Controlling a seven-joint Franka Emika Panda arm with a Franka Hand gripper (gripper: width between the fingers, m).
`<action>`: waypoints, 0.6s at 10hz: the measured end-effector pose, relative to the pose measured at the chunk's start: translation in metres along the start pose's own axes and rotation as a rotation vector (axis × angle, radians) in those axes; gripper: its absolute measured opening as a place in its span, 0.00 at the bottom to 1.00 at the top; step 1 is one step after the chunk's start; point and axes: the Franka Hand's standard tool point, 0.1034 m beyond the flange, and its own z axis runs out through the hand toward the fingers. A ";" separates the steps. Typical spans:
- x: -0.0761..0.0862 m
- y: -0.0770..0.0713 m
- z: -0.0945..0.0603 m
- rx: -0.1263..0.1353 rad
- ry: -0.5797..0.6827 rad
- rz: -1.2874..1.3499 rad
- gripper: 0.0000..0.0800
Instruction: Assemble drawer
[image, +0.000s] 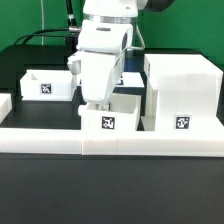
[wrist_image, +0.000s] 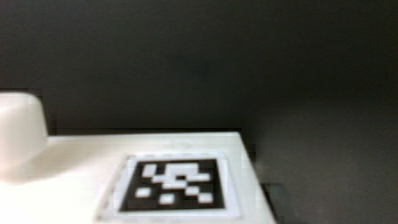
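The drawer's tall white casing (image: 180, 92) stands at the exterior view's right, with a tag on its front. One small open-top tray (image: 48, 85) sits at the back left. A second tray (image: 112, 116) with a tag sits in the middle, against the low wall. My gripper (image: 97, 102) hangs down onto this middle tray's left rear part, and its fingertips are hidden at the tray's rim. The wrist view shows a white tagged face (wrist_image: 175, 185) very close, with a rounded white lump (wrist_image: 16, 140) beside it. No fingers show there.
A long low white wall (image: 110, 140) runs across the front of the black table. A white block end (image: 4, 104) lies at the far left. Cables hang behind the arm.
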 end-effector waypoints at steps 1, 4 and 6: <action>-0.001 -0.003 0.000 0.042 -0.012 -0.029 0.05; -0.002 -0.002 0.000 0.036 -0.012 -0.021 0.05; 0.002 -0.001 -0.002 0.033 -0.008 -0.016 0.05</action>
